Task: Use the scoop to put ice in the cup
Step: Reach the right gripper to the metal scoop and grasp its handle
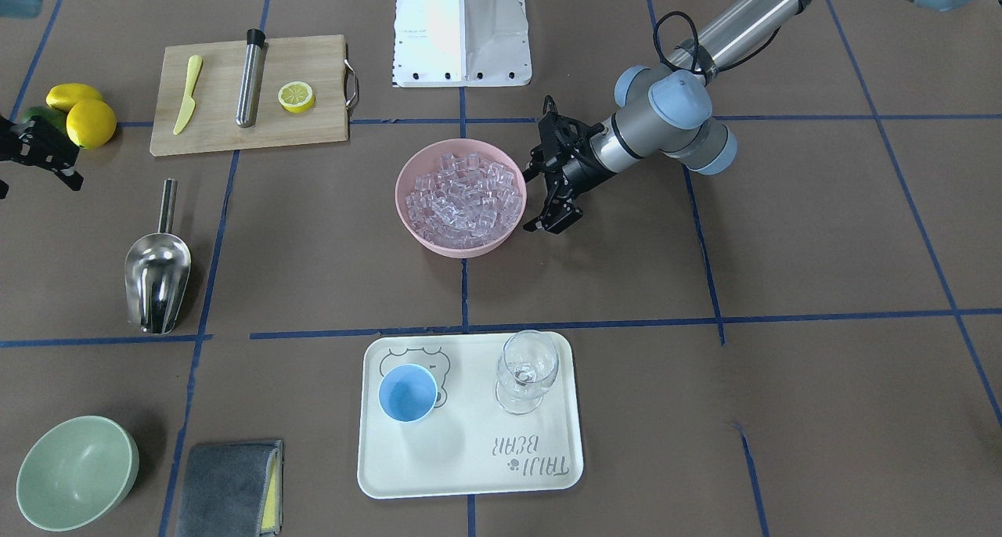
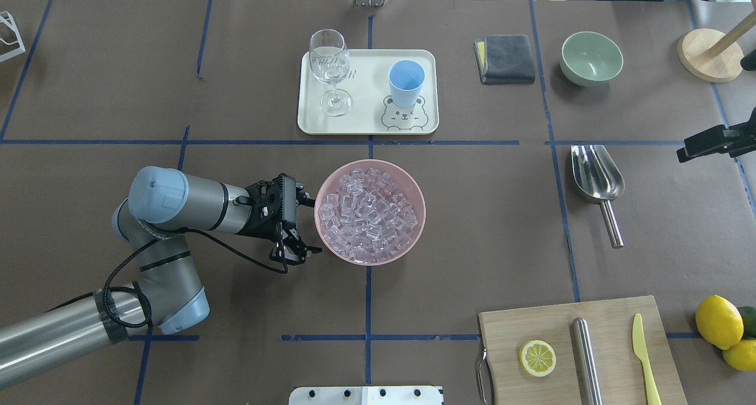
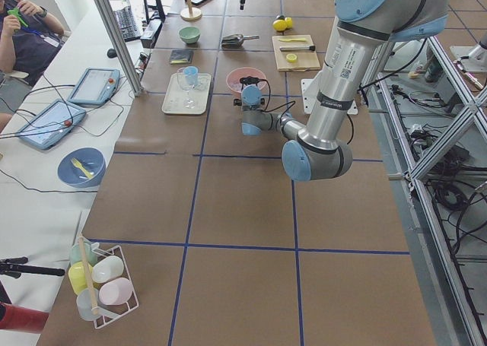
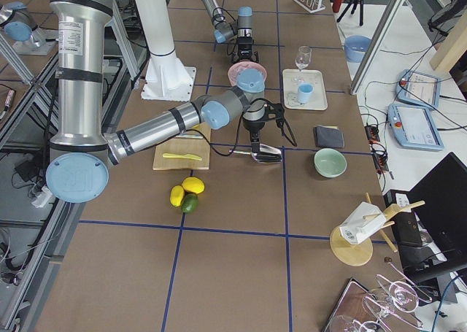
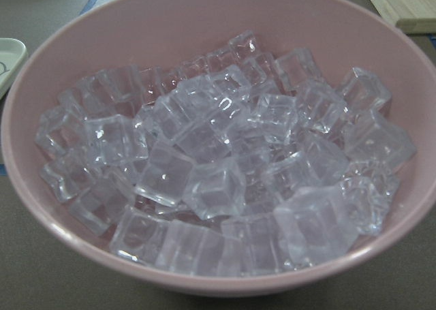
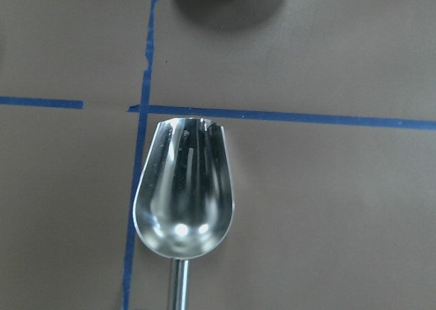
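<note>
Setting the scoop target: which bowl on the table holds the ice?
The pink bowl, beside the open left gripper, piled with ice. The pale green bowl by the grey cloth is empty.

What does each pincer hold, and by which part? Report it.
Nothing is held. The left pincer is open and empty beside the pink bowl of ice; the right pincer hovers clear of the scoop, which lies on the table.
</note>
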Available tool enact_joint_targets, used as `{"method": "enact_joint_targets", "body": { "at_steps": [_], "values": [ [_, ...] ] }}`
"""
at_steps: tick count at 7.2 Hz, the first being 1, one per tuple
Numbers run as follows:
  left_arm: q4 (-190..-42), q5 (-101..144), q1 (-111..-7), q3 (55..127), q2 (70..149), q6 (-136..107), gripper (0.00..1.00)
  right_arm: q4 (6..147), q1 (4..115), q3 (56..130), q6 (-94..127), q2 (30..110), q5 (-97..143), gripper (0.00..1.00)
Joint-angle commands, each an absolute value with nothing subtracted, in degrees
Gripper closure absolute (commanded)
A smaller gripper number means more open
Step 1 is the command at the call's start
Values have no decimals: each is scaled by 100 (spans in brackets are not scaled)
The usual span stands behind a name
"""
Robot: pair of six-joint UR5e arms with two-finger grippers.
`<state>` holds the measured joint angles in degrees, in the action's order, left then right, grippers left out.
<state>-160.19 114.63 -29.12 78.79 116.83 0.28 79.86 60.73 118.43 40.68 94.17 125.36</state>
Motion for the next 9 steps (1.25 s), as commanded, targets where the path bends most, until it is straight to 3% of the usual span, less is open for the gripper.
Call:
{"method": "enact_joint_targets", "body": {
  "at_steps": [1,3,5,7,8,9],
  "values": [
    [-16040,11461,-2909,7875,11672,26,0,7945,5285,11997,4709,9561,12236,0],
    [-16049,11461,-2909,7875,11681,26,0,7465,4312,11840,6005,9659,11370,0],
    [-16066,11461,-2918,7875,11672,26,0,6353,4061,10974,6038,9659,11259,1],
    [-16075,11461,-2918,7875,11663,26,0,6266,3895,10784,6021,9633,11250,12],
    [-16075,11461,-2918,7875,11663,26,0,6275,3859,10793,6021,9607,11250,25],
    [-16075,11461,-2918,7875,11663,26,0,6284,3824,10810,6021,9598,11259,46]
  ]
}}
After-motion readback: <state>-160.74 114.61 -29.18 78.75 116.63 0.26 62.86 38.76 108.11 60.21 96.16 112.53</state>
